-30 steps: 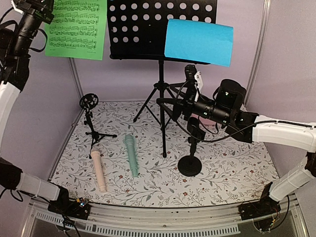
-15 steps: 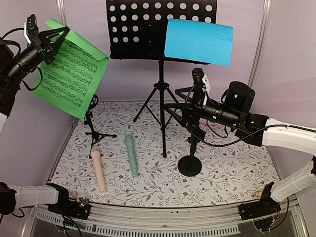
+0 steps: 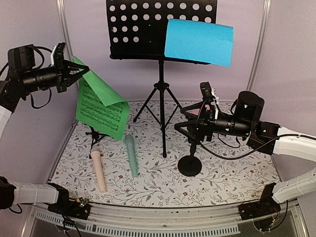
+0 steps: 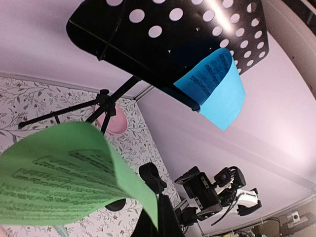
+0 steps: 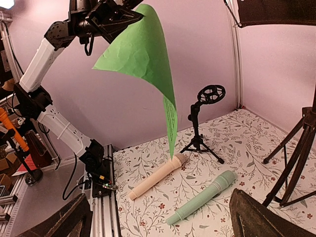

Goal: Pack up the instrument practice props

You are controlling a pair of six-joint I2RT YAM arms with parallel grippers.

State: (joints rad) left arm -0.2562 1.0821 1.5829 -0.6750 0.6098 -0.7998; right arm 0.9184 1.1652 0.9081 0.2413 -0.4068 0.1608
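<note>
At the back of the flowered table mat (image 3: 222,173), the black perforated metal music rack (image 3: 143,29) stands upright on its tripod legs (image 3: 160,98). A blue music sheet (image 3: 197,42) rests on the right half of the rack's ledge, and its lower edge hangs past the rack. From the left wrist view, a round pink plate (image 4: 112,120) lies on the mat behind the tripod legs.

The left gripper (image 3: 74,74) is raised near the left wall, its fingers pressed together on the top corner of the green printed music sheet (image 3: 101,106). The sheet hangs curled in the air, well apart from the rack. Its lower edge dangles above the small black mic support with tripod feet (image 5: 202,118), which stands at the left rear of the mat.

On the mat in front of that support, the pink plastic toy microphone (image 3: 98,170) and the mint plastic toy microphone (image 3: 131,155) lie side by side, apart from each other.

The right gripper (image 3: 186,121) is spread wide and holds nothing. It sits at the top of the second black mic support with a round base (image 3: 190,165), right of the tripod legs. Whether its fingers touch that support cannot be told.
</note>
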